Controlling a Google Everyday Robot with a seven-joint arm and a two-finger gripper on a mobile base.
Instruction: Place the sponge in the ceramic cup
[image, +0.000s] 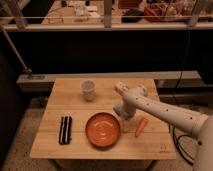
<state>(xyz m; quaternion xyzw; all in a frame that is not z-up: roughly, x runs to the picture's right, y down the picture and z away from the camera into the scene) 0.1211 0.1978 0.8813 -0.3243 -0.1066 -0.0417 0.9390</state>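
The ceramic cup (88, 89) is a small pale round cup standing upright at the back middle of the wooden table (60, 100). My arm reaches in from the lower right, and its gripper (121, 111) points down at the table just right of the orange plate (103, 129), about a hand's width right and in front of the cup. The sponge does not show; any spot under the gripper is hidden by the arm.
A black-and-white striped oblong object (65, 130) lies at the front left of the table. A small orange object (142, 126) lies right of the plate, close to the arm. A pale grey railing and a ledge run behind the table.
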